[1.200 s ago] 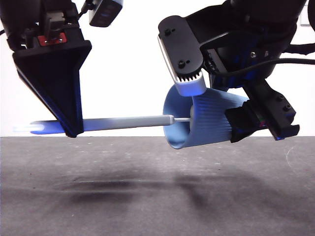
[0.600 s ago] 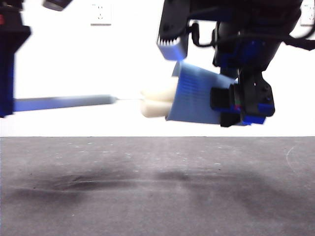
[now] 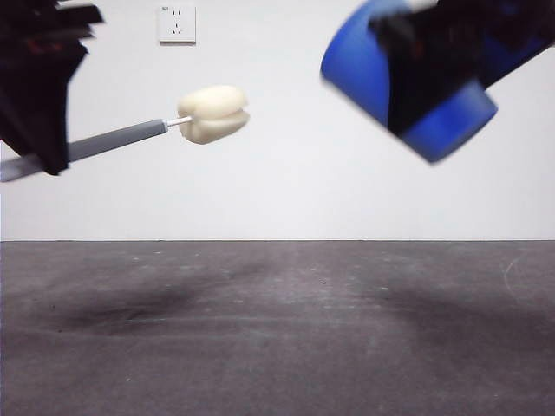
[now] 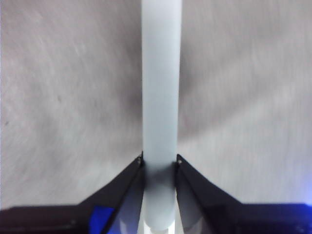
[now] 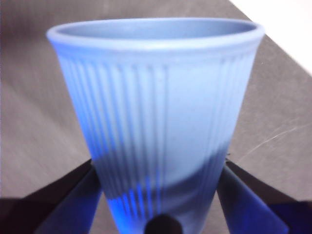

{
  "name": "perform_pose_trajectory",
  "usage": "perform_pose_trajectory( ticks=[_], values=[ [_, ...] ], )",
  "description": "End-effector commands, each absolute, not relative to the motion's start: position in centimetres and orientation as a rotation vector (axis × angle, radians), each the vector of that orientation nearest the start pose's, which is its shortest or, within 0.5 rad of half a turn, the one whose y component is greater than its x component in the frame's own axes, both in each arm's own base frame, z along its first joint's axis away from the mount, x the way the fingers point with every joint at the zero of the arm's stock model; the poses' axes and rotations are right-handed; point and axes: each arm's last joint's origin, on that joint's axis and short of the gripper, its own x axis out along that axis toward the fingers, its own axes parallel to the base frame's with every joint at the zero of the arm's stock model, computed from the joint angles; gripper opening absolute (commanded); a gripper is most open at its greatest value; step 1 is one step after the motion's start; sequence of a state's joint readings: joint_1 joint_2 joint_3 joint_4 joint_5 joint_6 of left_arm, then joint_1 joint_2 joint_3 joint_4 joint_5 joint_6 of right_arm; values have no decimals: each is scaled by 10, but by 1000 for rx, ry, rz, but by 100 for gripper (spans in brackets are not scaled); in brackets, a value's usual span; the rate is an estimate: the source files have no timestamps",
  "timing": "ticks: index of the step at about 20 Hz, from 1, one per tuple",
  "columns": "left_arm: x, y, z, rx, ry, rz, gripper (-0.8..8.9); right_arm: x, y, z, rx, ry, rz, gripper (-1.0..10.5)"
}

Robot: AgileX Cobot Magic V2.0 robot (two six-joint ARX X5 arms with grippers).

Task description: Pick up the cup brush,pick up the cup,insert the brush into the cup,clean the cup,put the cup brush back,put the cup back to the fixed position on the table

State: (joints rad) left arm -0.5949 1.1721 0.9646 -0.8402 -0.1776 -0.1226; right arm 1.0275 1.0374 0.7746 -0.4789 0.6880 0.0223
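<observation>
The cup brush [image 3: 130, 134] is held in the air at the upper left of the front view, its cream sponge head [image 3: 213, 113] free and pointing right. My left gripper [image 3: 39, 95] is shut on its grey handle [image 4: 161, 97]. The blue ribbed cup [image 3: 403, 78] is held high at the upper right, tilted and blurred, apart from the brush. My right gripper [image 3: 434, 69] is shut on the cup's lower sides [image 5: 158, 131]. Both are well above the dark grey table [image 3: 277, 329].
A white wall socket [image 3: 177, 23] is on the pale back wall. The table carries only faint scuffs and soft shadows of the arms.
The brush head has come out of the cup. My left gripper drew the brush left and up; my right gripper lifted the cup up and to the right, tilting it.
</observation>
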Motion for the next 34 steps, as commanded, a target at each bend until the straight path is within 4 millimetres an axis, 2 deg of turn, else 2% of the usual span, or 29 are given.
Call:
perform_pose_trajectory(
  ticks=[1, 5, 10, 16, 19, 27, 29, 31, 32, 34],
  values=[
    [193, -115, 263, 137, 966, -234, -9, 115, 157, 277, -302, 479, 320, -17],
    [214, -118, 252, 83, 966, -215, -9, 104, 141, 295, -167, 431, 377, -17],
    [239, -130, 212, 124, 1080, -190, -9, 96, 129, 305, -96, 390, 398, -17],
    [259, -141, 169, 62, 1176, -165, -9, 94, 127, 305, -95, 408, 419, -17],
    [263, -143, 160, 36, 1200, -137, -9, 94, 126, 304, -102, 419, 416, -17],
    [266, -138, 151, -45, 1252, -86, -8, 93, 127, 303, -93, 428, 439, -17],
    [266, -140, 150, -61, 1262, -113, 53, 93, 127, 303, -93, 428, 439, -17],
    [265, -140, 150, -66, 1273, -125, 274, 93, 127, 303, -93, 428, 439, -17],
    [265, -139, 150, -58, 1280, -130, 327, 93, 127, 303, -93, 427, 439, -17],
    [263, -139, 150, -46, 1302, -156, 355, 94, 127, 304, -88, 421, 440, -17]
  ],
)
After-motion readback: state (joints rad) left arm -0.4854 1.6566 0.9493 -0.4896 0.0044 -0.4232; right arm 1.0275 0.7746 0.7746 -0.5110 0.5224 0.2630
